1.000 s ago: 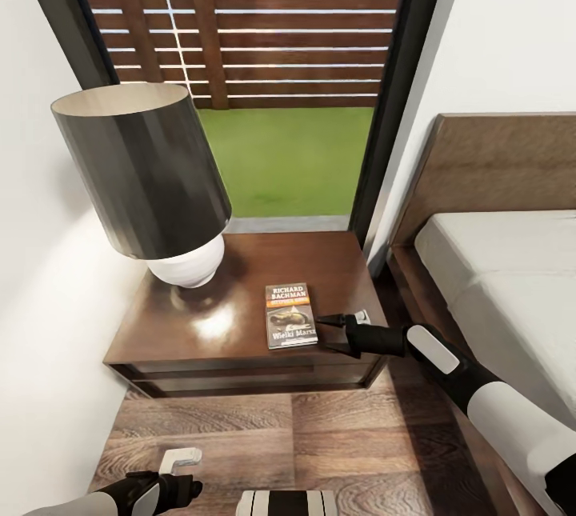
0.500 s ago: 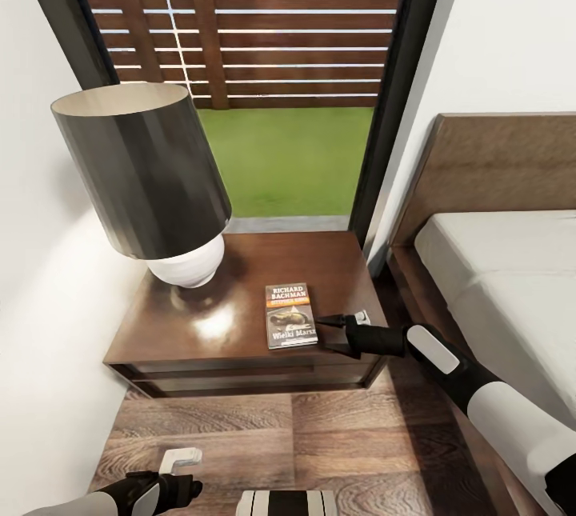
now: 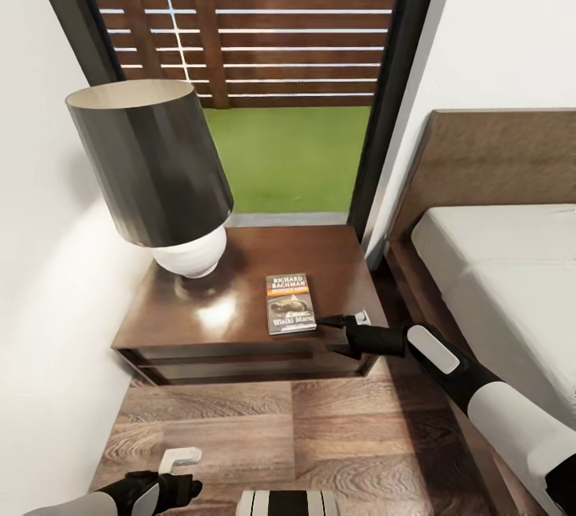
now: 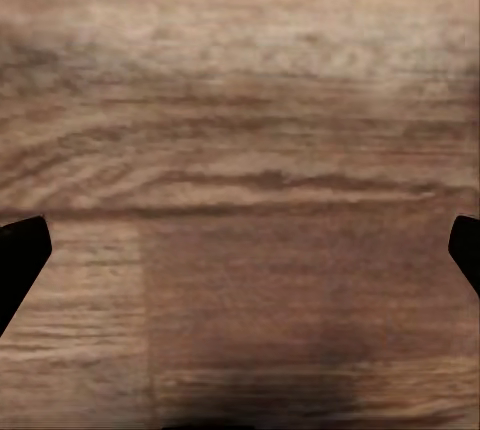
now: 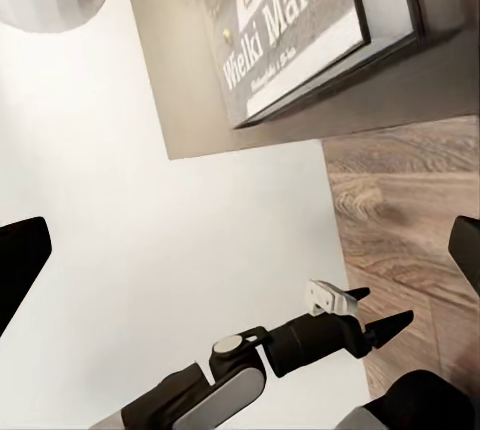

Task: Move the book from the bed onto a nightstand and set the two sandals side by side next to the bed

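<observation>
**Head view first: book delivered, right gripper standing empty beside it**

Head view: you are looking at the book [image 3: 290,304] lying flat, cover up, on the nightstand [image 3: 336,260], toward its front edge and nearer the bed-side corner than the lamp [image 3: 156,168], which is standing at the far corner by the wall. That looks like a finished placement: the book is resting fully on the top, clear of the edge. Your right gripper [image 3: 334,326] is reaching in low from the bed [image 3: 496,260] side, forearm roughly level, fingertips just beside the book's near corner, spread apart and holding nothing. Your left gripper [image 3: 186,464] is hanging low over the floor [image 3: 336,428] in front of the nightstand, elbow tucked, fingers parted and empty. No sandals are appearing here, so that part is probably still waiting for you.

Left wrist view: you are seeing wood planks between two dark fingertips [image 4: 20,255] sitting wide apart, with nothing between them.

Right wrist view: you are looking along parted fingers at the book's lower cover with its white title, lying near the nightstand's edge, and beyond it the left arm is showing over the floor. Judging from this, backing off cleanly is what matters now.
</observation>
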`<state>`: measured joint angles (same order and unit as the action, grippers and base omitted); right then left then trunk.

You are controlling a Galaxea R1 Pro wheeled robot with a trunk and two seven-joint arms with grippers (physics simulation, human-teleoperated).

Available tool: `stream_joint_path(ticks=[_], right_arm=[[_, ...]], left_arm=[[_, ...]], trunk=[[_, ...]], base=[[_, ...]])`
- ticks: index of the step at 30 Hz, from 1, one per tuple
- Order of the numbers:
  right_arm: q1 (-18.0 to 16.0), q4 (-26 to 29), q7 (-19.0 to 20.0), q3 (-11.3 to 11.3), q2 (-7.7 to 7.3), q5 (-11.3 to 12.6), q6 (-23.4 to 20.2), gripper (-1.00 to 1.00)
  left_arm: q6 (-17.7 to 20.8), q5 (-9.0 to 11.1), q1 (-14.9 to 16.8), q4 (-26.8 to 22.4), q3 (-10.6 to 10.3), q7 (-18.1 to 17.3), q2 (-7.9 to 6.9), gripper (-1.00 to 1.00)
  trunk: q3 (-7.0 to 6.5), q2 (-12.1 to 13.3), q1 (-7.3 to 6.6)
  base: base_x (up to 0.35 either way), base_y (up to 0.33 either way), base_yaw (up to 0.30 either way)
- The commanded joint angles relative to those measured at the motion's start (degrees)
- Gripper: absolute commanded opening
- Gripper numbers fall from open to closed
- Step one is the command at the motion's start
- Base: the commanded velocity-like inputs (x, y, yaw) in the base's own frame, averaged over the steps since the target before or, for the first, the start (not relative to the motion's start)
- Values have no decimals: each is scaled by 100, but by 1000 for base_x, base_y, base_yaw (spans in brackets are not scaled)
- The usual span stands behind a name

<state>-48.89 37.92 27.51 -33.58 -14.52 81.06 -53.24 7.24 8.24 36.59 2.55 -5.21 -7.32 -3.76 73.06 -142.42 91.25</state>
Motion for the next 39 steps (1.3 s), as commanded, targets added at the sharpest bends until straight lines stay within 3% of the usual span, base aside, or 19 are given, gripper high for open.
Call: stream_joint_path(ticks=[1,5,33,37,39], right_arm=[[-7,-4,53,-26,-6,-27,4,100],[-7,-4,53,-26,-6,-28,-26,100],[-7,-4,-1,-61,10,-55,32,100],[-7,-4,-260,-53,10,-54,38,100],[-7,-4,-658,-41,10,-50,39,100]], left_arm=[[10,61,6,10,-47,-24,-3,100],[7,68,6,9,-43,-24,-14,100],[14,66,6,9,-27,8,-37,100],[14,68,6,9,-25,10,-37,100],[14,66,6,9,-26,10,-37,100]], trunk=[[4,-2,-2],[4,-2,-2],[-499,1121,-617],[-570,1281,-705],[-606,1362,-749]], base=[[-67,0,0],[-32,0,0],[-1,0,0],[0,0,0],[0,0,0]])
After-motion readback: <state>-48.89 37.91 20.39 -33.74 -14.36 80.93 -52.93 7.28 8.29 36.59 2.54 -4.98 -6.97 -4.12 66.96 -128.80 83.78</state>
